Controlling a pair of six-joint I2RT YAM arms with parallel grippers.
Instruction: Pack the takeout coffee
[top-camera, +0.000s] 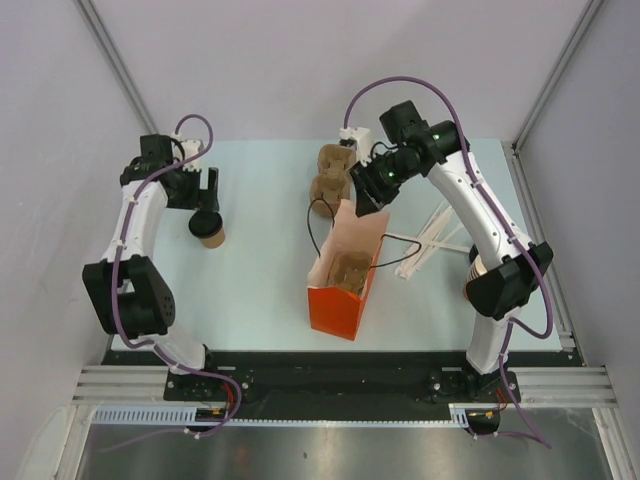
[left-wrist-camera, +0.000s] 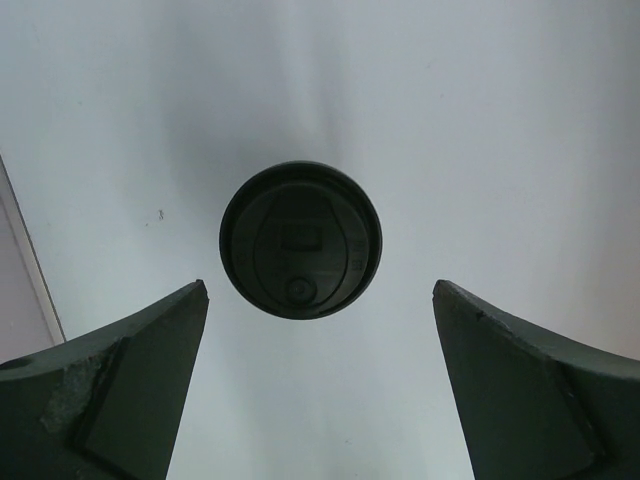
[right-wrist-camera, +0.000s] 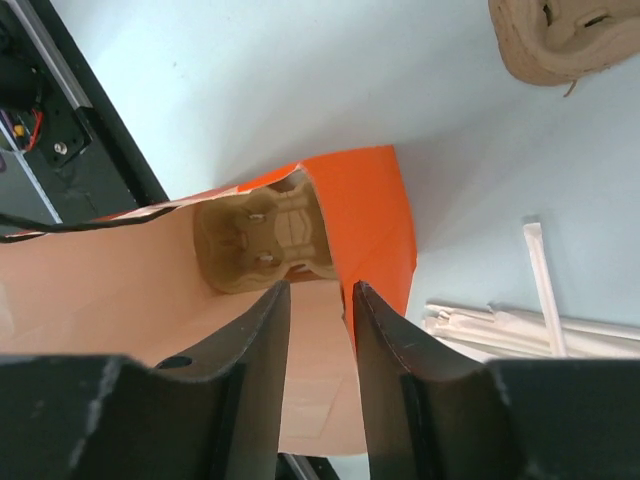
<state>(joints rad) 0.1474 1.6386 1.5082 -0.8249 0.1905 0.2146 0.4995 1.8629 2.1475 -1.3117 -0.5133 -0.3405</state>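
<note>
The left gripper (left-wrist-camera: 318, 385) hangs with its fingers spread wide, and the cup (top-camera: 209, 231) stands upright on the table (top-camera: 260, 290) right below and just ahead of them, black lid (left-wrist-camera: 300, 240) facing up. Off to the far side, the right gripper (right-wrist-camera: 318, 300) is nearly closed, poised at the rim of the orange bag (right-wrist-camera: 370, 215), where a carrier (right-wrist-camera: 268, 235) sits inside. That paper cup looks light and easy to crush, so I'd take it by the wall under the lid, gently, and keep it level in case it's full.

A lab test cell: plain grey walls (top-camera: 300, 60), aluminium framing (top-camera: 340, 385), pale blue-green table (top-camera: 260, 290).
</note>
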